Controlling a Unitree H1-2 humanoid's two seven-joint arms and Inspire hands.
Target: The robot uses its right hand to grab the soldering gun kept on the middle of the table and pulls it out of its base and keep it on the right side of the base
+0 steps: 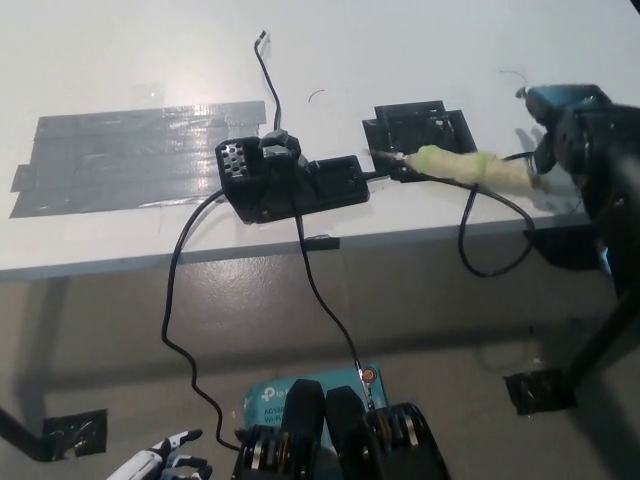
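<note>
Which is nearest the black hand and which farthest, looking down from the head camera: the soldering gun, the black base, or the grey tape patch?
1. Soldering gun: right side of the table, its rear end at the right hand.
2. Base: middle of the table, left of the gun.
3. Tape patch: far left of the table.

The teal box (300, 392) on the floor carries white lettering too small to read.

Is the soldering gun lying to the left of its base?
No, the soldering gun lies on the table right of the base.
</note>
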